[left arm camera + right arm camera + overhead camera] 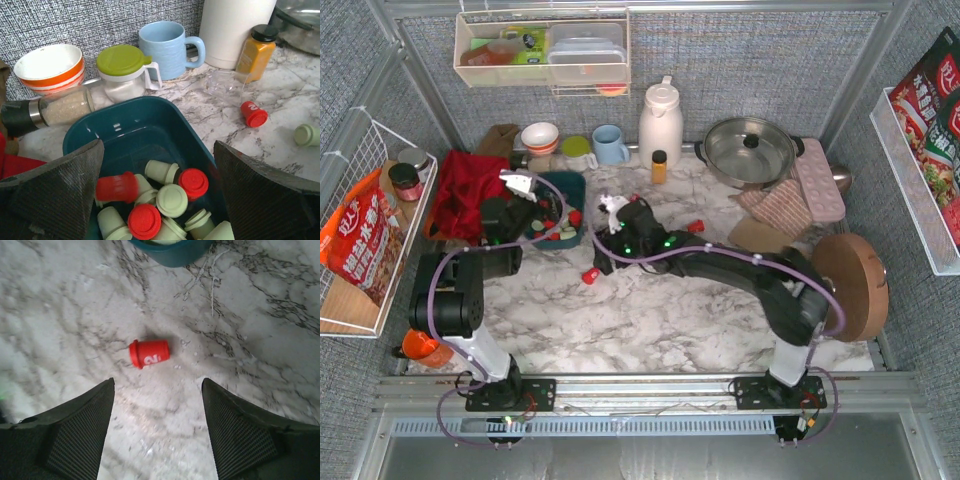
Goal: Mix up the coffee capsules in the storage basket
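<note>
The dark teal storage basket holds several coffee capsules, red and mint green, lying mixed together. One red capsule in it is blurred. My left gripper is open just above the basket, nothing between its fingers; in the top view it is over the basket. My right gripper is open and empty above the marble, near a loose red capsule lying on its side in front of the basket's corner. That capsule lies beside the right gripper.
A red capsule and a mint one lie on the marble right of the basket. Behind it stand a blue mug, a green-lidded jar, an orange-striped bowl, an amber bottle and a white flask. A red cloth lies left.
</note>
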Robot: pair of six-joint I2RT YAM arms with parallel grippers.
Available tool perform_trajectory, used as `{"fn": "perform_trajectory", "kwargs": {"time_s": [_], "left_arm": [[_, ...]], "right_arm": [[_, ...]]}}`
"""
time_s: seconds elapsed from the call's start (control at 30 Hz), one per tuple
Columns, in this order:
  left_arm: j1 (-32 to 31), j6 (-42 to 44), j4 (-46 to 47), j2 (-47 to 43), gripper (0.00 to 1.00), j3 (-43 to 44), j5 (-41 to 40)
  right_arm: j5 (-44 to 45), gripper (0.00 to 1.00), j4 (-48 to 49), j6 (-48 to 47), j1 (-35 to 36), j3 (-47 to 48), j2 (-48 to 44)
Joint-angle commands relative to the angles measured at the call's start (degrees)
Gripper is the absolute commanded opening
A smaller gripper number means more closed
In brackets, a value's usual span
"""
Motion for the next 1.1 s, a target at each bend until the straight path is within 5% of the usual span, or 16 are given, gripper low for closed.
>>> {"fn": "perform_trajectory", "kwargs": {"time_s": [0.0, 0.3, 0.77, 1.07], "left_arm": [[0.79, -5.2, 0.96, -0.43, 0.99, 0.44, -0.56], [1.17, -7.75, 0.53, -5.49, 0.99, -0.06, -3.11], [1.14, -8.06, -0.35, -9.75, 0.99, -1.34, -4.38], [1.03, -8.84, -0.52, -10.27, 0.99, -1.58, -4.06]], "right_arm": [[-1.11, 0.75, 1.61, -4.73, 0.73, 6.16, 9.53], [-0.45, 0.76, -1.36, -8.17, 2.07, 14.92, 21.38], [-0.06, 0.7, -1.76, -9.34, 2.89, 12.55, 23.12], [2.8, 0.48, -2.98, -7.97, 2.87, 11.82, 21.31]]}}
